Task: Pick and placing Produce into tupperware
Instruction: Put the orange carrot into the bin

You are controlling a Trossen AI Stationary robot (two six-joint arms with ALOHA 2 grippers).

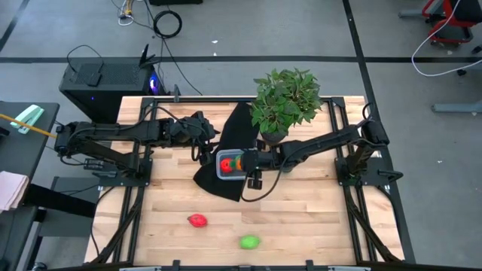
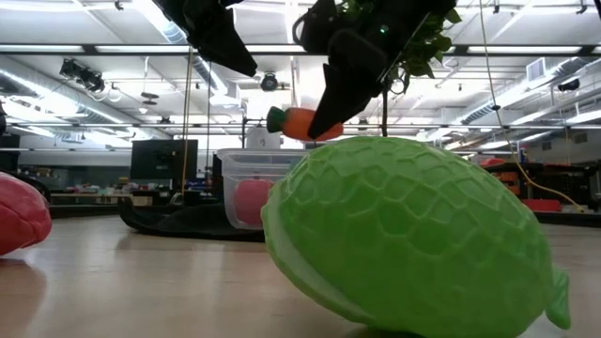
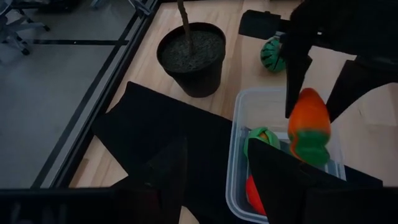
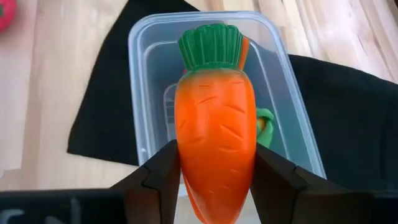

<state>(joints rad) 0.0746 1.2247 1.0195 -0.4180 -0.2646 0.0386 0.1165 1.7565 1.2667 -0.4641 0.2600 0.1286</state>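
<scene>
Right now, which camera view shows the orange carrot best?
The right wrist view: the carrot fills the picture, clamped between the right gripper fingers above the tupperware. The left wrist view shows it smaller, from the side. The low view shows only part; the high view, an orange speck.

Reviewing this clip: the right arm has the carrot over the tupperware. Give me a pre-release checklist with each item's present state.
1. Grip: the right gripper is shut on the carrot, fingers on both sides. Ok.
2. Position: the carrot hangs over the open tupperware, its tip out past the rim. Ok.
3. Room inside: a red piece and a green piece already lie in it, with bare floor left. Ok.
4. Left gripper: beside the box over the black cloth, holding nothing. Ok.
5. Drop height above the box floor: cannot tell.
6. Produce still out: red piece and green piece on the table, striped ball by the pot. Ok.
</scene>
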